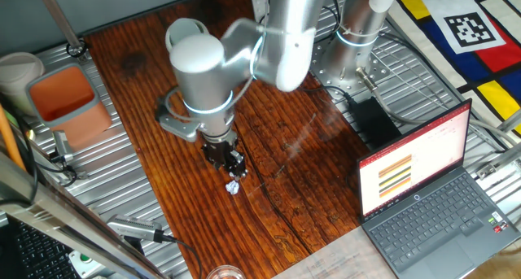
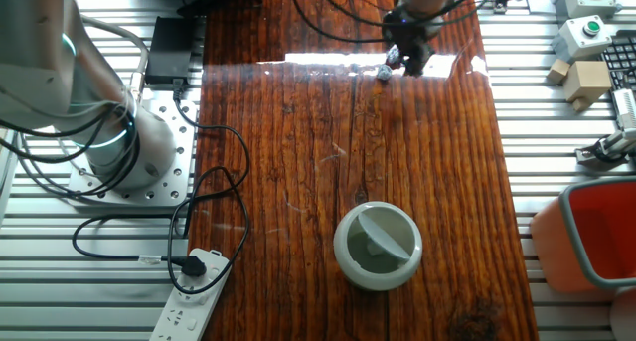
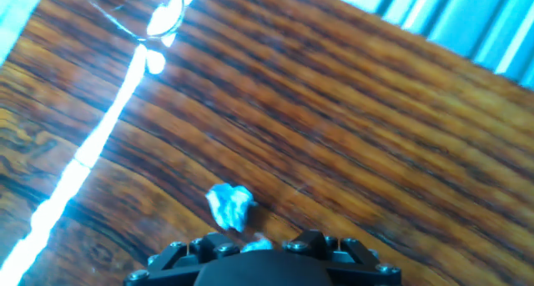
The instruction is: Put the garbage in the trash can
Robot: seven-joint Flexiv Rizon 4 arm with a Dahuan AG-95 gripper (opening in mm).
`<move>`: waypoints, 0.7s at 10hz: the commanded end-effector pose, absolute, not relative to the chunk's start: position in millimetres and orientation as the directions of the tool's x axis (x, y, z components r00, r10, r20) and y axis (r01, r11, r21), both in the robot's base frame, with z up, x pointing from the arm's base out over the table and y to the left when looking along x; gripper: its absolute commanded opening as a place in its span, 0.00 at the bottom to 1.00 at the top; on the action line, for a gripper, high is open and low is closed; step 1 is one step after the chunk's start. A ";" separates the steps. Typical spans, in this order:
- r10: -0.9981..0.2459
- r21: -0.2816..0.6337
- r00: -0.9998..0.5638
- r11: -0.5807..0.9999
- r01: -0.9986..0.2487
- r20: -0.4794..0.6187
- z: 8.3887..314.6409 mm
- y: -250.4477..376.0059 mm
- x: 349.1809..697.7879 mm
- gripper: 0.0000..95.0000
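My gripper [image 1: 235, 165] hangs low over the near part of the wooden table; it also shows in the other fixed view [image 2: 407, 61]. One small bluish-white paper wad [image 1: 234, 186] lies on the wood just in front of the fingertips, and shows in the hand view [image 3: 229, 207] and the other fixed view [image 2: 385, 74]. A second bluish wad [image 3: 255, 246] sits between the jaws, which look closed on it. The light-grey round trash can [image 2: 378, 244] stands far across the table, with something pale inside. In one fixed view the trash can [image 1: 181, 31] is partly behind the arm.
A rectangular bin with orange inside [image 1: 65, 96] and a pale round tub [image 1: 18, 67] stand on the metal frame to one side. An open laptop [image 1: 423, 193] sits at the other side. A power strip [image 2: 194, 291] and cables lie near the arm's base.
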State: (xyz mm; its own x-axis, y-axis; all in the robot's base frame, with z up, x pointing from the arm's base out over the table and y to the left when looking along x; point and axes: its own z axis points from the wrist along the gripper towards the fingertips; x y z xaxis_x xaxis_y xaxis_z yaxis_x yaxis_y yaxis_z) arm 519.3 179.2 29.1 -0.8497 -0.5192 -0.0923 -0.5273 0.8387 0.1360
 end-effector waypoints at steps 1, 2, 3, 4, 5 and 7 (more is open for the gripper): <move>-0.544 0.124 -0.836 0.826 -0.549 -0.081 22.6 172.7 513.0 0.40; -0.546 0.122 -0.834 0.825 -0.552 -0.081 21.2 171.3 511.4 0.40; -0.552 0.114 -0.830 0.822 -0.557 -0.080 18.4 168.6 507.9 0.40; -0.552 0.114 -0.830 0.822 -0.558 -0.080 17.6 168.0 507.0 0.40; -0.550 0.114 -0.831 0.823 -0.556 -0.080 16.5 167.2 505.6 0.40; -0.535 0.111 -0.842 0.834 -0.540 -0.075 16.1 168.4 505.0 0.40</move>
State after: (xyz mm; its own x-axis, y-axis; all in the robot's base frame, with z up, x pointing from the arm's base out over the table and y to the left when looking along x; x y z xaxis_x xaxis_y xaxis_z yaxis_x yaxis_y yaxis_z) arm 504.8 169.3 16.9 -0.8426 -0.5336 -0.0729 -0.5386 0.8347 0.1151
